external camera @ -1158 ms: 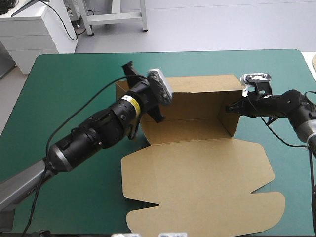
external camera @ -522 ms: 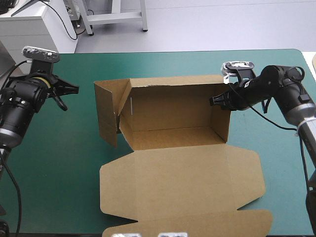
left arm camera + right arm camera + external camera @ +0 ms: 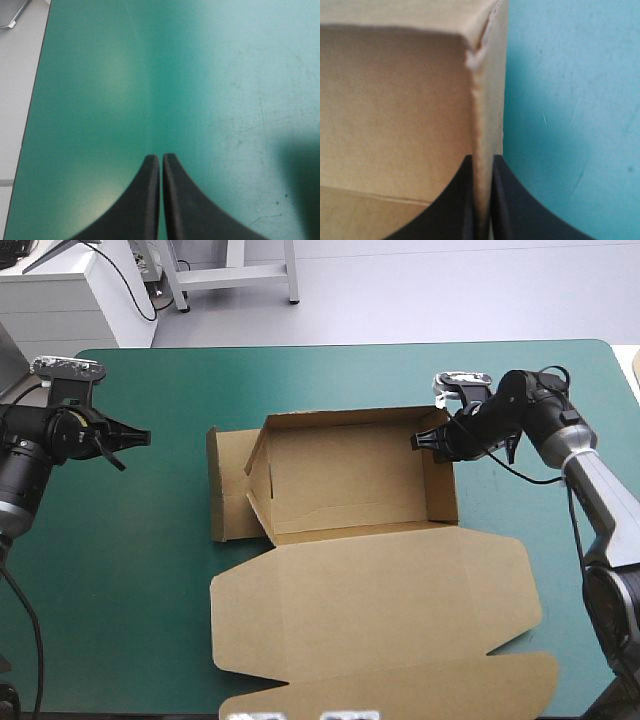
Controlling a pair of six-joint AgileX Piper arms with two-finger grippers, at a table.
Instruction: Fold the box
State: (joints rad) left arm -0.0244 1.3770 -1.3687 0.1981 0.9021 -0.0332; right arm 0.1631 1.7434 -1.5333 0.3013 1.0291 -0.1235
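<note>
one box (image 3: 380,620), wall in right pincer (image 3: 481,160)

One brown box (image 3: 350,475) on one table (image 3: 150,580); two grippers out there, left gripper (image 3: 141,437) and right gripper (image 3: 419,443).

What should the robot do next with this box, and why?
Probably bring the left gripper to the left flap and raise it. That flap is splayed outward, while the right gripper pinches the right wall upright; the left one is shut over the bare table, holding nothing.
</note>
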